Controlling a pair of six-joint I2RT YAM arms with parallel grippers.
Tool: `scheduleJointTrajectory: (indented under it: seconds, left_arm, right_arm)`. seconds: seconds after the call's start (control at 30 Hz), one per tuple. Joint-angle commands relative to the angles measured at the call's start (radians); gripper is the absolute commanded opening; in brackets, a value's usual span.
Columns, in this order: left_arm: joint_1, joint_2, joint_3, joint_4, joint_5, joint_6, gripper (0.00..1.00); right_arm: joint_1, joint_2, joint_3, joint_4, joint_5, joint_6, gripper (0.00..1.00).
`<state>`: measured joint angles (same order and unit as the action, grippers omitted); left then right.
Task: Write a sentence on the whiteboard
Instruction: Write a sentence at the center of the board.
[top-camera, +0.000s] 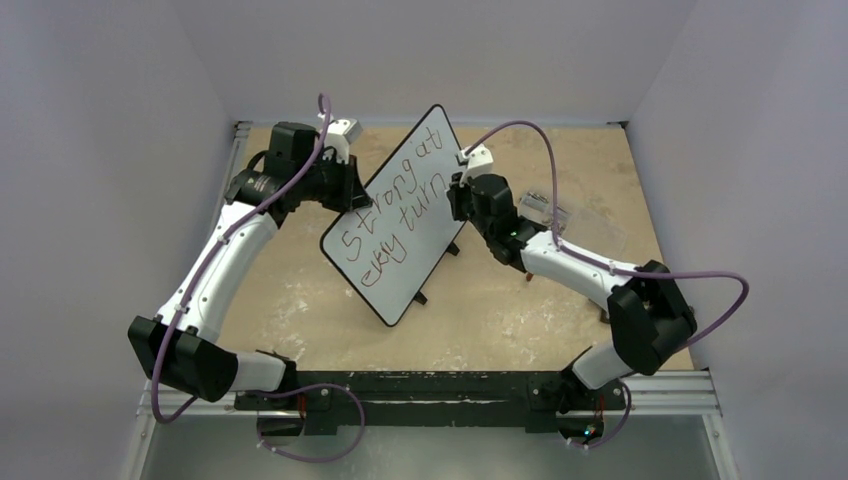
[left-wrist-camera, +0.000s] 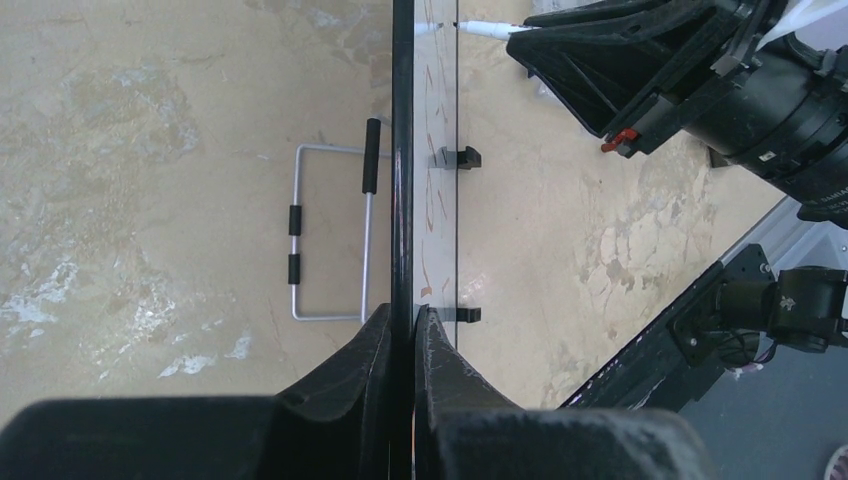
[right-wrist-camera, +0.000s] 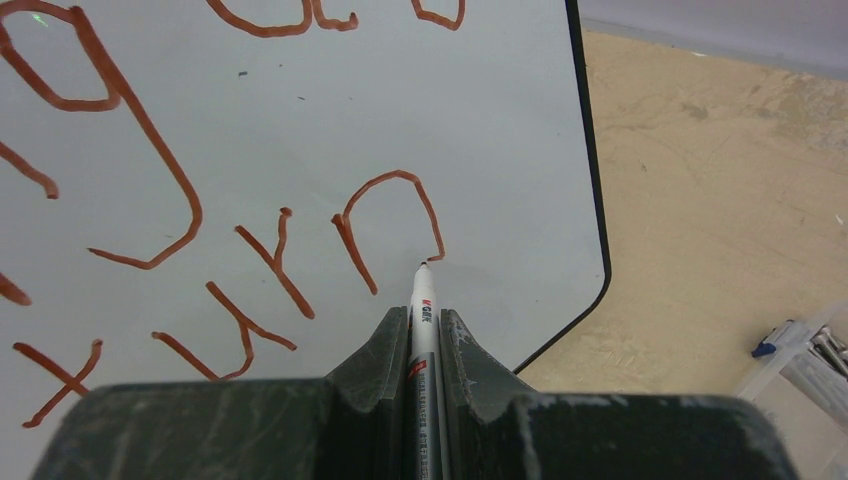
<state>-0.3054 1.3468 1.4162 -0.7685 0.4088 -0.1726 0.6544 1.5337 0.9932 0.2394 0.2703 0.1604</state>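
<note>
Mid-bench (top-camera: 300, 310), the whiteboard (top-camera: 425, 160) stands upright, angled, the left tool (left-wrist-camera: 403, 322) pinching its far-left rim. The right tool (right-wrist-camera: 425, 325) pinches a marker (right-wrist-camera: 423, 300), tip just off the board by the end of "turn".

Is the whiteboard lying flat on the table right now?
No, the left wrist view shows the whiteboard standing upright, edge-on, with the table showing on both sides and its rim clamped in the left gripper.
</note>
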Motion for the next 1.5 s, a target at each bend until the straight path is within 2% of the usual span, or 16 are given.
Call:
scheduleJointTrajectory:
  seconds: [0.0,0.47,0.97,1.13,1.47]
  left_arm:
    - [-0.004,-0.034,0.01,0.038,-0.057,0.076,0.0]
    - [-0.004,-0.03,0.012,0.035,-0.062,0.079,0.0]
    - [-0.004,-0.023,0.013,0.032,-0.064,0.081,0.0]
    - [-0.004,-0.021,0.016,0.023,-0.073,0.087,0.0]
    - [-0.004,-0.023,0.027,-0.065,-0.104,0.094,0.0]
  right_arm:
    - [-0.013,-0.08,-0.043,0.057,-0.023,0.048,0.0]
    - [-0.085,-0.005,0.008,0.074,-0.04,0.073,0.0]
    - [-0.093,0.043,0.032,0.093,-0.074,0.076,0.0]
    - [-0.092,-0.028,0.005,0.052,-0.032,0.08,0.0]
    - [-0.095,-0.293,-0.122,-0.027,0.029,0.1,0.0]
